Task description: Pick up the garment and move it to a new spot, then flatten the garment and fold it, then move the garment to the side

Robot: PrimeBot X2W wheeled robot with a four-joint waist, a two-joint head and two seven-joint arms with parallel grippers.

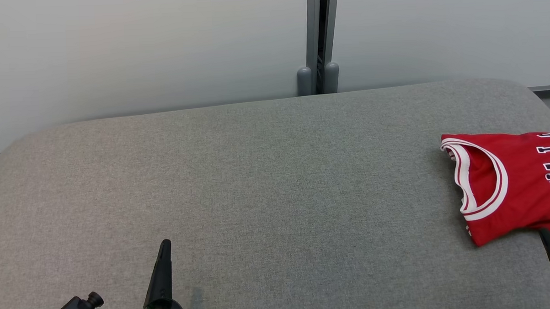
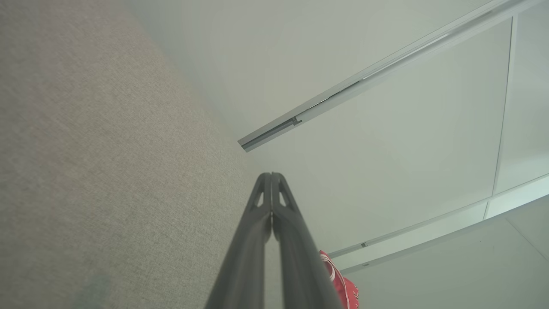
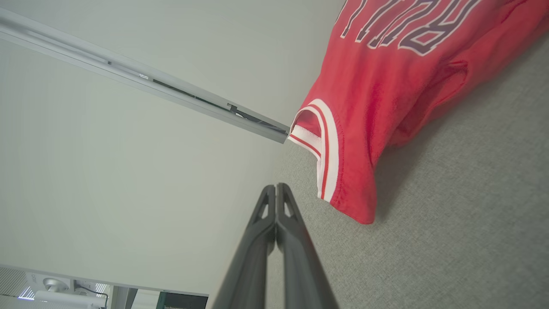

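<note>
Red jersey (image 1: pixel 509 187) lies at the right edge of the grey pad (image 1: pixel 257 173), long axis across, collar facing centre. Nearer: right gripper (image 1: pixel 545 235), jaws pinched together and empty, just off its near edge; left gripper (image 1: pixel 165 245) likewise, well apart

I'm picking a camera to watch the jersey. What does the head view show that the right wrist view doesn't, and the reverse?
Head view adds the left gripper, shut, at lower left, and the gray cushion stretching across its left half. Right wrist view adds a glimpse of room equipment at its lower left corner. Both show the red jersey, the cushion, the wall rail and the shut right gripper near the jersey's trimmed edge.
</note>
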